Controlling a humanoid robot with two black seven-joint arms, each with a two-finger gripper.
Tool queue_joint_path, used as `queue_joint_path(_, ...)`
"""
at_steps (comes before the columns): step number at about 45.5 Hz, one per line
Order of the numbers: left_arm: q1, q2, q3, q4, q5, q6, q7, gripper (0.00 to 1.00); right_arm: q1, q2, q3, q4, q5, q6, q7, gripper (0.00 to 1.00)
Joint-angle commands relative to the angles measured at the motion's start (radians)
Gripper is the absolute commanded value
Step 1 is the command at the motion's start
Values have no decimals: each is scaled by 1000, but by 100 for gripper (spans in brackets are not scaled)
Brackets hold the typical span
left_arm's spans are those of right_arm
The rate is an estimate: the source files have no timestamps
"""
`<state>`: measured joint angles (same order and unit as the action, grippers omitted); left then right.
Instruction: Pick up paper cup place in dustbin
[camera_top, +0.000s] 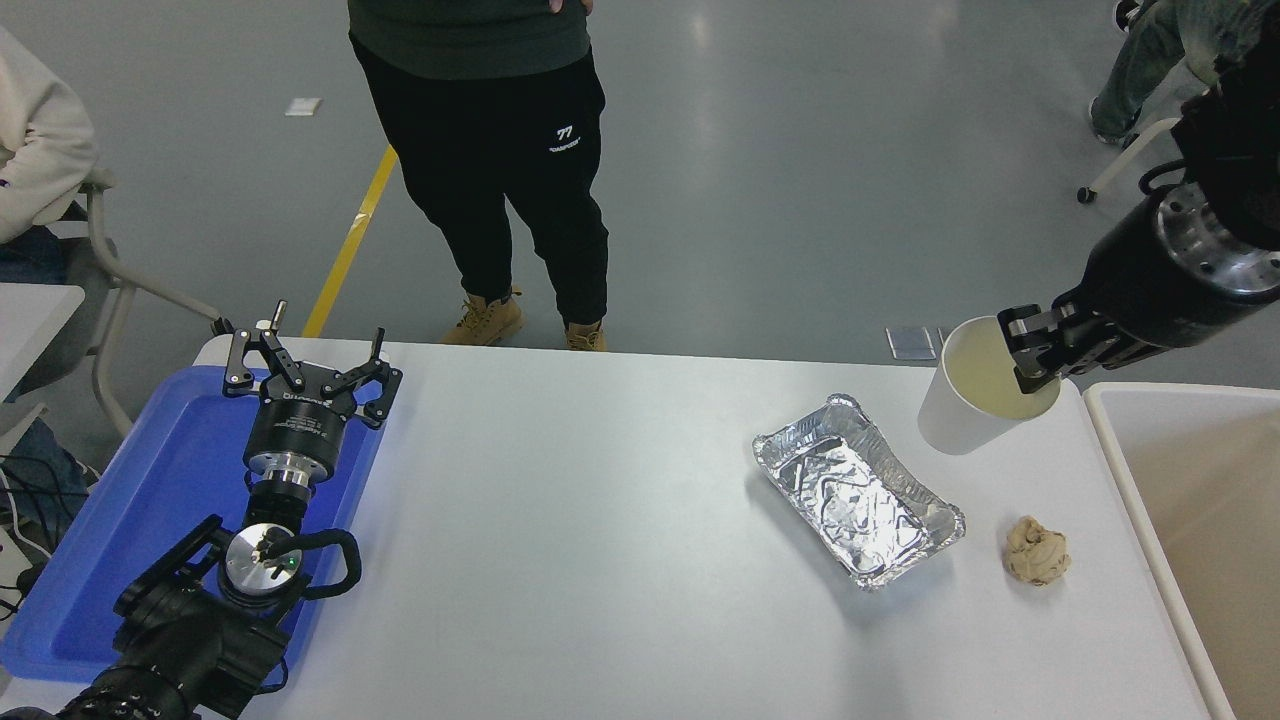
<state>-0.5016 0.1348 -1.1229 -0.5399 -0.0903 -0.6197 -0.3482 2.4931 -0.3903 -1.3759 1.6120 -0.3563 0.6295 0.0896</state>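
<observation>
My right gripper (1038, 358) is shut on the rim of the white paper cup (965, 405), one finger inside the cream interior. It holds the cup tilted in the air above the table's far right part, just left of the dustbin (1140, 470). The dustbin is the large bin with the off-white rim and beige inside at the right edge, partly cut off by the picture. My left gripper (305, 362) is parked open over the blue tray at the lower left.
A crinkled silver foil tray (858, 488) lies on the white table (560, 520) below and left of the cup. A crumpled tan paper ball (1037, 550) lies near the dustbin. A blue plastic tray (130, 500) is at the left. A person (490, 150) stands at the far side.
</observation>
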Motion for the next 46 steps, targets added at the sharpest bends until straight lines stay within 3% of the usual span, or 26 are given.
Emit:
queue_joint_path(1,0,0,0,0,0,0,-2,100,-29,-67,-54,-72,-121,-5,1,0)
queue_joint_path(21,0,0,0,0,0,0,-2,100,-148,-436,-3,-257,-532,-24,1,0)
queue_joint_path(32,0,0,0,0,0,0,-2,100,-341,-597,116,-380,-641,-123,1,0)
queue_joint_path(46,0,0,0,0,0,0,-2,100,-559,-665,176,-489,-644,-267,1,0)
